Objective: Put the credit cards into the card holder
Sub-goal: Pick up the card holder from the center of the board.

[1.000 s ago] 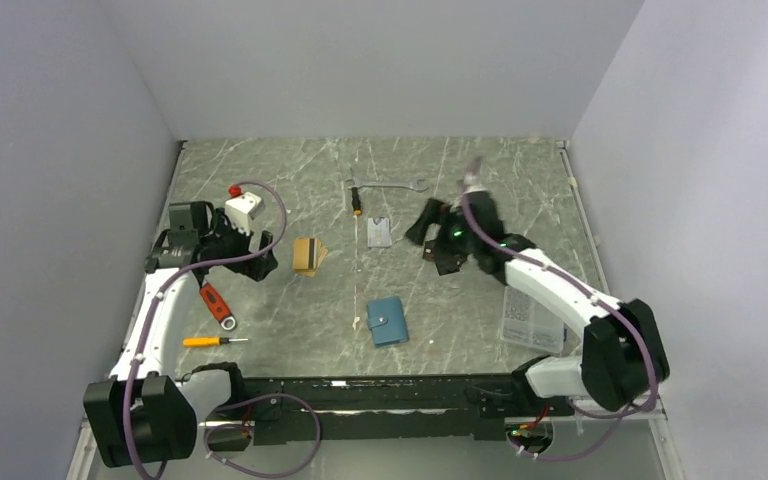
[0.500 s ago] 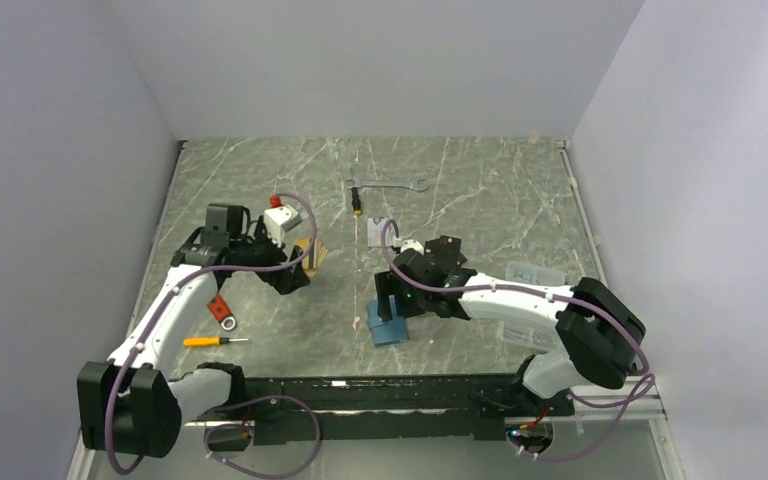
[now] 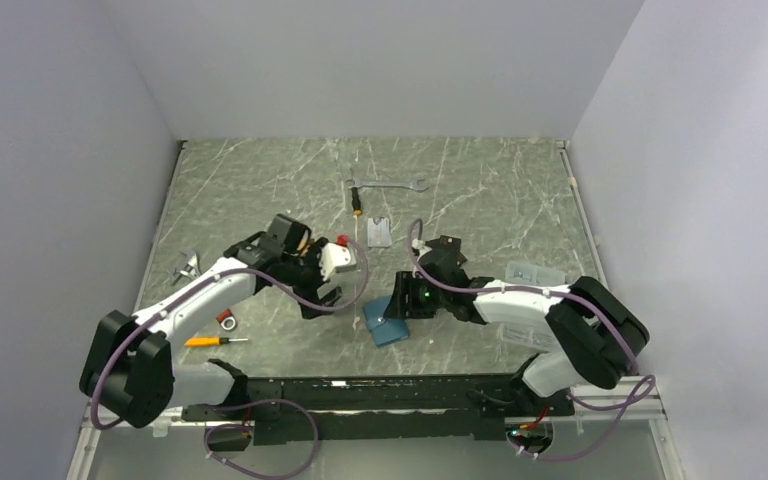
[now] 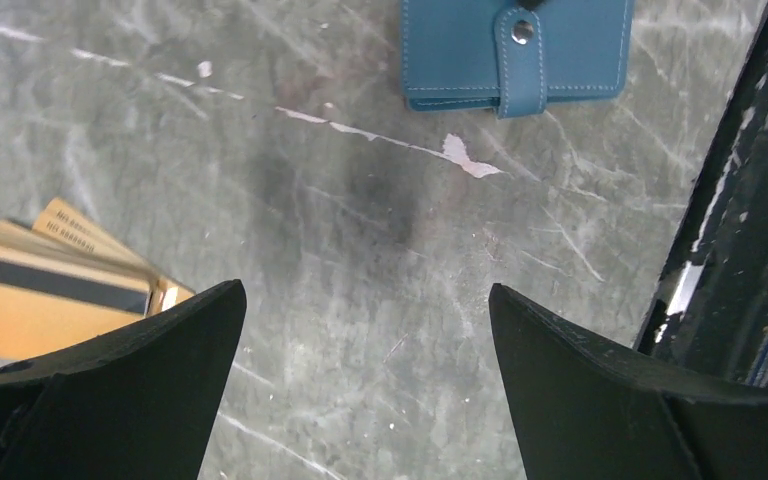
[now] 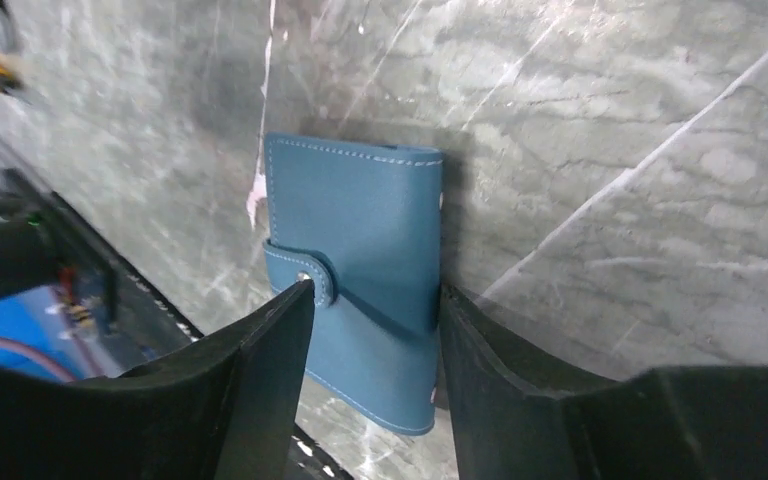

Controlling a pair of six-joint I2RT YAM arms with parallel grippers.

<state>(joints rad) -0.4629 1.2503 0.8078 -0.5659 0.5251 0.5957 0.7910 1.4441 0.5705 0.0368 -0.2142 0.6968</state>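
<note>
Straddling card holder point(image 5: 360, 230), right gripper point(image 5: 377, 295), grip unclear; left gripper point(image 4: 365, 290) wide open.

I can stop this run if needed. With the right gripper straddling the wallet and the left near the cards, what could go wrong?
1. The card holder has its snap tab fastened, and the right gripper straddles it at the tab; squeezing there may keep it shut.
2. The credit cards lie fanned beside the open left gripper; it might scatter them or grab several.

One camera high behind me looks down; both wrist cameras look closely down, sharing the teal leather folding card holder point(image 4: 460, 50) point(image 5: 355, 220).
</note>
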